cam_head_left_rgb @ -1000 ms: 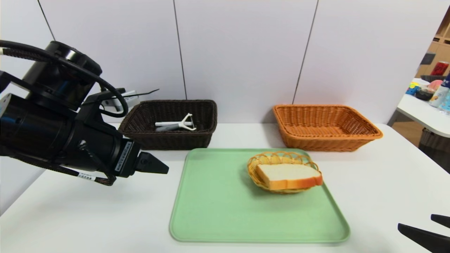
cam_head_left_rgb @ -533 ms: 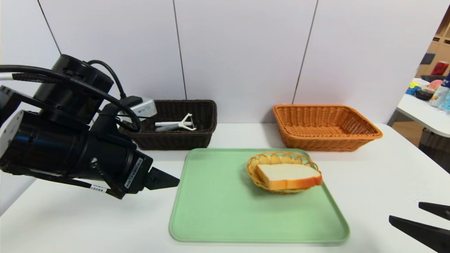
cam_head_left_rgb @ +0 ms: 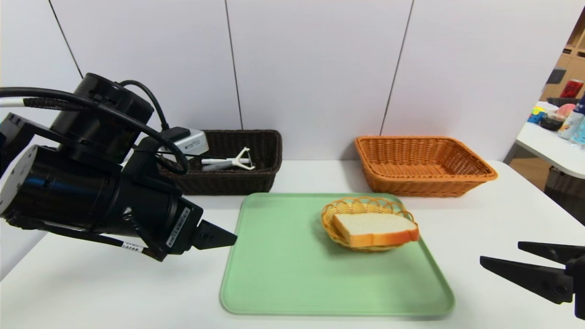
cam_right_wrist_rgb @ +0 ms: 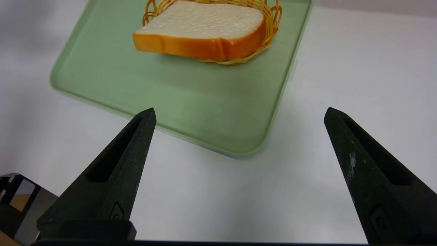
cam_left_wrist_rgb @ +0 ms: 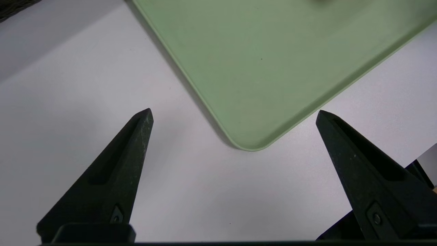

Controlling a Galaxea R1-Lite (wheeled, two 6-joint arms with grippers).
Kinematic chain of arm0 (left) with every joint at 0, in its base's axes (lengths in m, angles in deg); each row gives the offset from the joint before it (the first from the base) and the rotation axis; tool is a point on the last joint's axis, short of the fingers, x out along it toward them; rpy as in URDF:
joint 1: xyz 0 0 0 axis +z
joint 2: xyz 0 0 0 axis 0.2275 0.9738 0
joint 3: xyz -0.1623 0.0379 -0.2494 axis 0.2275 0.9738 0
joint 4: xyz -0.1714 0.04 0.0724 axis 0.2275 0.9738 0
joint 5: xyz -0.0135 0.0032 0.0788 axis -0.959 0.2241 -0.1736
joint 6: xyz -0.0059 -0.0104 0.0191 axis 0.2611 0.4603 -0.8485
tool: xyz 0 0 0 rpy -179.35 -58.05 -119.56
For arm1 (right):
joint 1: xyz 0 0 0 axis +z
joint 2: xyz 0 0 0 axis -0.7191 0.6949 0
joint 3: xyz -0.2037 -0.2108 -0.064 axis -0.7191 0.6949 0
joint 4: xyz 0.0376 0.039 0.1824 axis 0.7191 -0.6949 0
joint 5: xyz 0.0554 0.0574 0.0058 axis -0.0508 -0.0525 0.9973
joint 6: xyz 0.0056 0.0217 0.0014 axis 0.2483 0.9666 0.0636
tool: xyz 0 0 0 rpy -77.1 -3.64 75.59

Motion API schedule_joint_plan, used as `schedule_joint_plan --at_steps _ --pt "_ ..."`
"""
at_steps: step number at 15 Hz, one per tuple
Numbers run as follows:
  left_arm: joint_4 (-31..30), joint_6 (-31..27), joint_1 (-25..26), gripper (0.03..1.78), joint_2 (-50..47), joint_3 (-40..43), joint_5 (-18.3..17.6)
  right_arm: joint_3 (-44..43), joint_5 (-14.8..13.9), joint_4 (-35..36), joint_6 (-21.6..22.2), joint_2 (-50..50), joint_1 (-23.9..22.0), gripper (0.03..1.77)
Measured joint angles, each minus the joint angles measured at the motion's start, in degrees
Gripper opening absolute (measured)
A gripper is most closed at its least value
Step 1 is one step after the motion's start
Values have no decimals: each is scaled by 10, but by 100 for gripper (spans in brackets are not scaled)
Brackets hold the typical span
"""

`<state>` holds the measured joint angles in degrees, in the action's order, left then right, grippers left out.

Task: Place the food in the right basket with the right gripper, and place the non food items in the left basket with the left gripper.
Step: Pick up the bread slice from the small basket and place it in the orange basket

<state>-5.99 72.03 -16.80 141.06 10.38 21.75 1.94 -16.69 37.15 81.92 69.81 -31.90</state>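
From the head camera, a slice of white bread (cam_head_left_rgb: 375, 230) lies in a small oval yellow wicker basket (cam_head_left_rgb: 337, 211) on a green tray (cam_head_left_rgb: 283, 269) in the middle of a white table (cam_head_left_rgb: 493, 214). The left gripper (cam_head_left_rgb: 234, 237) hangs over the table at the tray's left edge. Behind it, a white peeler (cam_head_left_rgb: 233, 161) lies in the dark brown basket (cam_head_left_rgb: 265, 151); a marker pen cannot be made out there. The orange-tan basket (cam_head_left_rgb: 422, 167) stands at the back right. The right gripper (cam_head_left_rgb: 500, 256) points in from the right, beside the tray, fingers parted.

The left wrist camera shows the left gripper (cam_left_wrist_rgb: 234, 114) spread wide over bare table, a rounded tray (cam_left_wrist_rgb: 273, 68) corner between its tips.

The right wrist camera shows the right gripper (cam_right_wrist_rgb: 239, 111) spread wide and holding nothing, short of the tray (cam_right_wrist_rgb: 102, 85); the bread (cam_right_wrist_rgb: 205, 30) sits beyond in its small basket (cam_right_wrist_rgb: 273, 13).
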Motion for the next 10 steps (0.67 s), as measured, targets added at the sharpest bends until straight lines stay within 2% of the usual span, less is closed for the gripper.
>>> schedule_joint_plan --at_steps 4,7,10 --pt "-1 -1 0 169 1 -1 0 -30 -4 0 -18 31 35 170" --pt "-23 -3 0 169 1 -1 -1 -51 -6 0 -96 67 58 170" --pt "-25 -6 0 169 4 -1 -1 -59 -9 0 -202 99 71 170"
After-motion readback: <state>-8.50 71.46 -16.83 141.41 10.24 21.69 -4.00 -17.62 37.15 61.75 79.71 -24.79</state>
